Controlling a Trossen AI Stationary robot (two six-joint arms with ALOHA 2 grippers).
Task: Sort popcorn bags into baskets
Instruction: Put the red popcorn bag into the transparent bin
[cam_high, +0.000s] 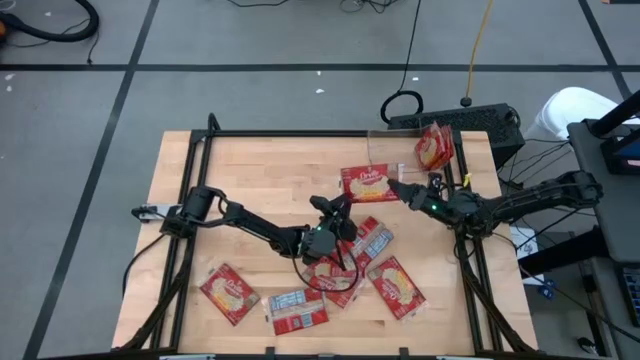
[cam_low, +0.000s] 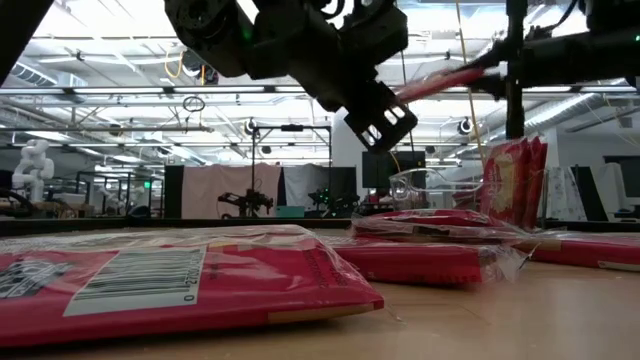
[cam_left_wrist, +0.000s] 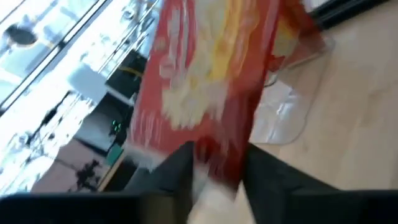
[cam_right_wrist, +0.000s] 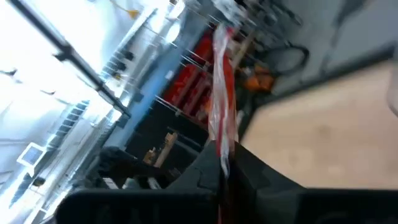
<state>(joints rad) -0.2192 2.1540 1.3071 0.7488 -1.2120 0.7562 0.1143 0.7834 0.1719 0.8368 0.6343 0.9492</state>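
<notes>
One red popcorn bag (cam_high: 367, 183) with a cream round picture hangs in the air over the table's middle, between both grippers. My left gripper (cam_high: 338, 207) is at its near-left corner and my right gripper (cam_high: 397, 187) at its right end, the right one shut on it and the left one opening. In the low view the bag (cam_low: 440, 82) shows as a thin strip above the table. The clear bin (cam_high: 385, 150) stands at the far right, with red bags (cam_high: 435, 148) upright in it. Several more bags (cam_high: 375, 240) lie flat near the front edge. My left gripper (cam_left_wrist: 217, 174) has the bag's near corner (cam_left_wrist: 217, 146) between its two fingers, coming slantwise from the near left. The bag's printed face shows beyond the fingers, lifted clear of the table. My right gripper (cam_right_wrist: 222, 162) pinches the bag's right end (cam_right_wrist: 222, 134) between its two fingers, coming level from the table's right. The bag shows edge-on past the fingers and is lifted clear.
Loose bags lie at the front: one front left (cam_high: 230, 293), one label-up (cam_high: 298, 310), one front right (cam_high: 395, 285). A dark frame rail (cam_high: 300, 133) runs along the far edge. Bare wood (cam_high: 250, 170) lies at the far left of the table.
</notes>
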